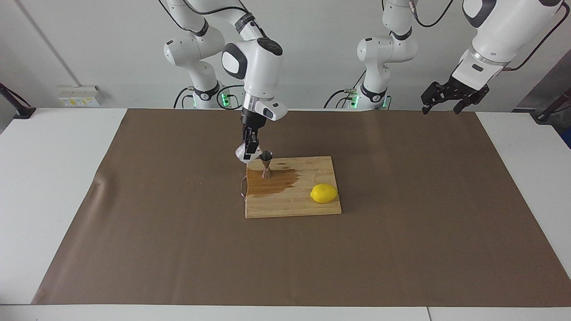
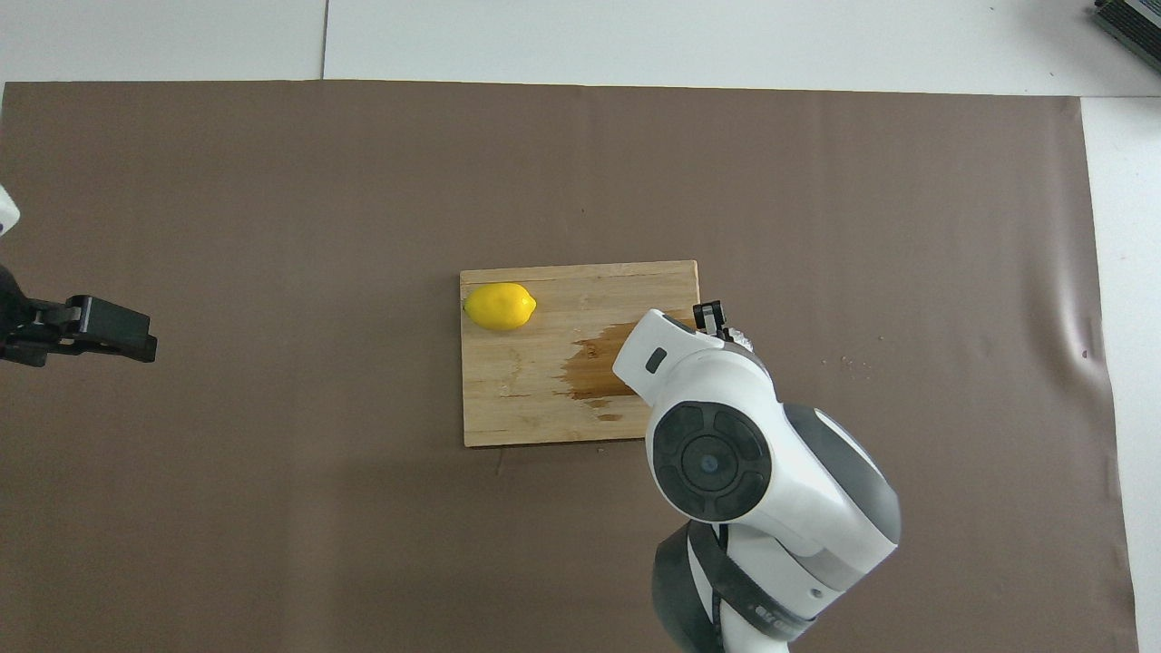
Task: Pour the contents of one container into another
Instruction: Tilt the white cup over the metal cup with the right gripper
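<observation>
Holding the tumbler (image 1: 246,153) tilted beside the jigger (image 1: 266,164), the right gripper (image 1: 250,149) is seen pinched on the glass, over the board's (image 1: 290,200) corner at the right arm's end and nearer the robots. The tumbler's mouth is leaned toward the jigger's top cup, just beside its rim; whether they touch cannot be told. The jigger stands upright on the board, in a dark wet patch (image 1: 272,183) that spreads from its foot toward the board's middle. 1 lemon (image 1: 324,193) lies on the board toward the left arm's end, well apart from the jigger. The left gripper (image 1: 450,96) is held up in the air at its own end of the table, with its fingers spread and nothing in them; that arm waits.

The pour is judged to be in hand, and the wet patch suggests that liquid has missed the cup. The step is best done with the tumbler's lip kept directly over the narrow cup and the tilt raised slowly, so that the stream stays thin. The jigger is slim and could be tipped by a knock, so contact with its rim should be avoided.
</observation>
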`<state>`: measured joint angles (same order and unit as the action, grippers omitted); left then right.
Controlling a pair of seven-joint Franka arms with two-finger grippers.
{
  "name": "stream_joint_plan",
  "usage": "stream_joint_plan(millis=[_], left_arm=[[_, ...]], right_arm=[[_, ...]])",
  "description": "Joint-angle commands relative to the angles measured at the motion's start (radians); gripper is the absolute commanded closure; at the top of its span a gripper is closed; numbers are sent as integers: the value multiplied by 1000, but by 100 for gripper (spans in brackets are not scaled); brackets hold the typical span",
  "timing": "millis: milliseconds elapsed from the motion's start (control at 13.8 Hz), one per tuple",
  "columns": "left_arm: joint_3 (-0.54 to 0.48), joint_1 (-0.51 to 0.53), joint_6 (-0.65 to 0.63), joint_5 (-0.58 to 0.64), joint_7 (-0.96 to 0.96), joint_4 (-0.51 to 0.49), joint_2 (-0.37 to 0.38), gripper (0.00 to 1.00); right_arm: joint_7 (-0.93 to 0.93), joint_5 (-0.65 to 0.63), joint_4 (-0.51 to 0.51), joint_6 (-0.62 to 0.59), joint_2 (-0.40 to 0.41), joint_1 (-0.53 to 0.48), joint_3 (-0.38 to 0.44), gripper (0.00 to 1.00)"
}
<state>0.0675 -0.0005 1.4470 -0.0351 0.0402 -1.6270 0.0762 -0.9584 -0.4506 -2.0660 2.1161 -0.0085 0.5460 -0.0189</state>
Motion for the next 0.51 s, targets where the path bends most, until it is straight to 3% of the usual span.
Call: stream_joint_plan(millis=[0, 436], left_arm=[[-5, -10, -8, 11, -3, -7, 17, 0], [-6, -9, -10, 11, -2, -7, 19, 0]], right_arm=[[81, -62, -40, -4, -28, 29, -4, 100], [113, -91, -48, 2, -28, 35, -4, 100]])
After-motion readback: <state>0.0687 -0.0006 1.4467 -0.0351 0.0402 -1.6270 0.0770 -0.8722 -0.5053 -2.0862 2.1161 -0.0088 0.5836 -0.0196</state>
